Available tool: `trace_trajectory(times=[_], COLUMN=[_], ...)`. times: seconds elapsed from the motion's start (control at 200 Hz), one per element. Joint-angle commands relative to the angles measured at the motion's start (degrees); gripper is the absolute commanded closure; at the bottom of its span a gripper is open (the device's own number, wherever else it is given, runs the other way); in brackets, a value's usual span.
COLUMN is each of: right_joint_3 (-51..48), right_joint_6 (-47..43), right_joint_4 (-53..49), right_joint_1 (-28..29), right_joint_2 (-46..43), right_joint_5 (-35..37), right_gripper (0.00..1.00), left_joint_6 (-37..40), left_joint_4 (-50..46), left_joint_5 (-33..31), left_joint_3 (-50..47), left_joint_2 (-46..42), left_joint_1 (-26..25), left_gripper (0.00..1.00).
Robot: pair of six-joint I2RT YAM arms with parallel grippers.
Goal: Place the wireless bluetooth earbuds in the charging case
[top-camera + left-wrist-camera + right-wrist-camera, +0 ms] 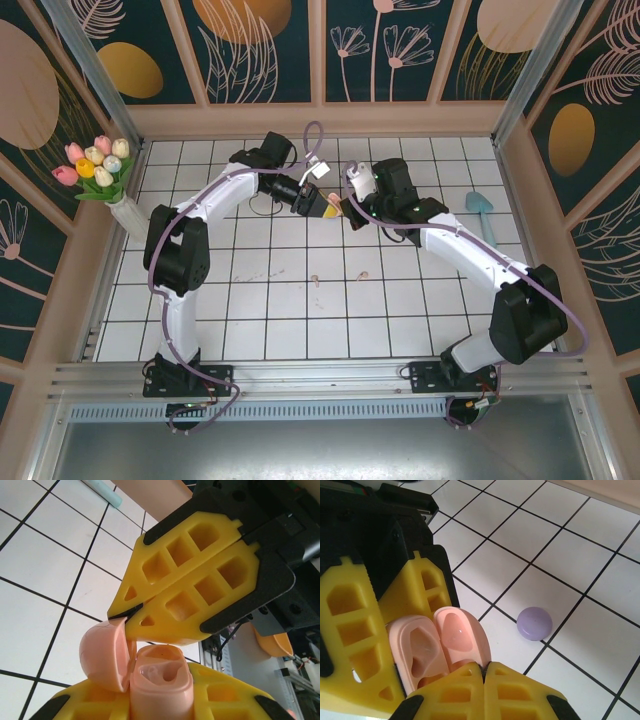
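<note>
Overhead: your arms meet mid-table at the pink charging case [329, 206]. Two pale earbuds [315, 280] lie on the tiles nearer the bases, well apart from either set of fingers. Left wrist: your left gripper [160, 696] is clamped on the open case body, lid swung aside, and your right gripper [124, 614] has its tips touching the lid. Right wrist: your right fingers are pressed together with nothing visible between them, and a purple case [534, 623] sits on the floor beside them.
</note>
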Motion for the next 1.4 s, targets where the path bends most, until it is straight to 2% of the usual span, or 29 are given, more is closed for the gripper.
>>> trace_trajectory(times=[0.0,0.14,0.18,0.305,0.42,0.505,0.631,0.831,0.961,1.196,1.301,1.396], right_joint_3=[1.69,2.00,2.13,1.98,0.79,-0.72,-2.06,-6.09,-9.11,-14.70,-15.32,-14.87], right_joint_6=[0.60,1.42,1.82,4.41,7.35,10.59,17.15,33.10,40.01,48.79,51.24,52.02], right_joint_4=[1.47,1.74,1.69,1.74,1.57,1.44,-0.60,-3.30,-4.90,-4.31,-4.41,-4.21], right_joint_1=[0.97,0.86,0.76,0.03,-3.39,-5.19,-5.68,-4.58,-0.64,11.53,15.59,18.57], right_joint_2=[0.22,-0.42,-0.64,-2.95,-7.26,-11.34,-15.65,-16.93,-15.68,-9.16,-5.38,-2.06], right_joint_5=[-1.44,-0.22,0.13,-1.22,-3.28,-4.11,-1.79,2.39,8.21,13.61,15.44,17.11], right_gripper=[1.00,0.98,0.92,0.63,0.51,0.45,0.44,0.44,0.44,0.44,0.44,0.45], left_joint_6=[0.81,-0.45,-0.99,-3.66,-7.52,-11.74,-18.46,-25.38,-28.08,-26.60,-26.05,-25.95], left_joint_4=[0.87,3.20,4.26,8.46,14.09,22.28,37.04,60.47,72.02,91.82,101.73,106.51], left_joint_5=[1.46,1.52,1.48,0.39,-2.45,-5.37,-11.23,-23.46,-31.45,-45.17,-50.87,-54.47], left_joint_3=[1.16,-0.22,-0.83,-3.10,-6.83,-11.69,-20.59,-35.40,-42.82,-56.35,-61.79,-64.29], left_joint_2=[0.76,0.08,-0.35,-1.80,-4.38,-7.63,-13.98,-24.84,-29.73,-36.76,-38.60,-39.11], left_joint_1=[-0.39,-0.39,-0.38,-0.39,-0.17,0.03,0.59,0.58,0.68,0.64,0.63,0.68], left_gripper=[0.86,0.97,0.98,1.00,1.00,1.00,1.00,1.00,1.00,1.00,1.00,1.00])
